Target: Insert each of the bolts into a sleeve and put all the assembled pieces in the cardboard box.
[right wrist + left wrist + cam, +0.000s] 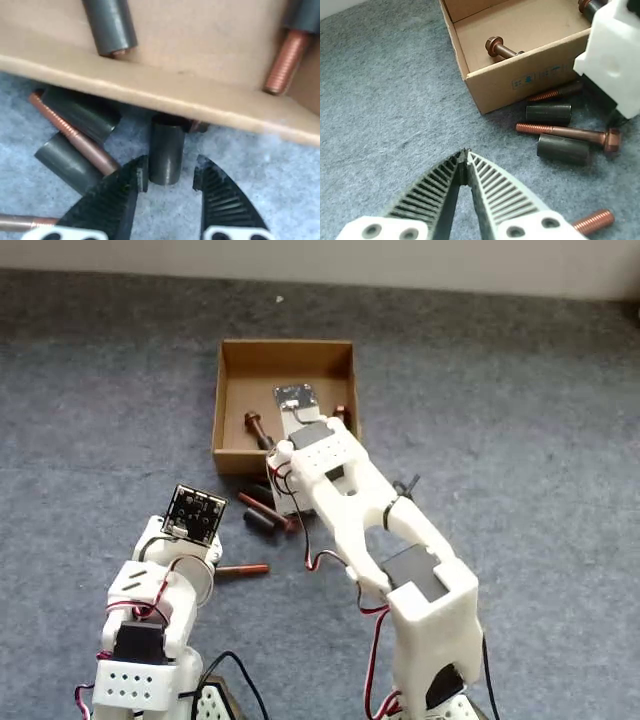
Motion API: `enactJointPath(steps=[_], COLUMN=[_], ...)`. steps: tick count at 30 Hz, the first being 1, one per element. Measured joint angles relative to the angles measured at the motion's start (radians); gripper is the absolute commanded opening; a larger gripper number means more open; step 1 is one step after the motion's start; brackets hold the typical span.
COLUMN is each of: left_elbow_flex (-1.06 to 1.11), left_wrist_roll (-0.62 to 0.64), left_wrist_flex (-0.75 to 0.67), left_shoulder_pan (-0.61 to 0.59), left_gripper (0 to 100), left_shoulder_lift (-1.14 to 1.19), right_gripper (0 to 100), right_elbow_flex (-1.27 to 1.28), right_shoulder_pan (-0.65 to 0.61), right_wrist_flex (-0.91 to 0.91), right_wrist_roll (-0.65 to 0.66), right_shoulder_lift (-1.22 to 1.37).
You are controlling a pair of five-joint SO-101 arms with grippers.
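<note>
My right gripper [170, 176] has fingers apart around a dark cylindrical sleeve [167, 145] (beside the brown cardboard box [225, 117]); left gripper [465, 159] pinched together, empty.

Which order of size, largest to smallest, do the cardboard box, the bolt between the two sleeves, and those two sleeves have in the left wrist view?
1. cardboard box.
2. bolt, longer than either sleeve.
3. Not ranked: box-side sleeve and other sleeve look alike; the other sleeve seems slightly bigger, but lies nearer the camera.
</note>
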Motion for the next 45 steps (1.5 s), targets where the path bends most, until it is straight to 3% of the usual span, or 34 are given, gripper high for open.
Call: enactJointPath(steps=[9, 13, 22, 32, 45], left_elbow_flex=[0.000, 0.000, 0.000, 0.000, 0.002], left_wrist_roll=[0.000, 0.000, 0.000, 0.000, 0.000], left_wrist_flex=[0.000, 0.000, 0.000, 0.000, 0.000], left_shoulder_pan=[0.000, 0.000, 0.000, 0.000, 0.000], left_gripper=[1, 1, 1, 1, 1], left_shoulder_lift=[0.000, 0.000, 0.000, 0.000, 0.000], right_gripper=[13.7, 3.8, 0.5, 0.5, 0.5], right_elbow_flex=[0.000, 0.002, 0.003, 0.141, 0.620], right_shoulder_pan=[0.000, 0.002, -0.005, -0.015, 0.092], right_wrist_flex=[-0.054, -0.061, -0.014, 0.066, -0.008], right_wrist_roll=[0.000, 0.002, 0.143, 0.152, 0.227], right_shoulder_lift=[0.015, 0.055, 0.032, -0.388, -0.916])
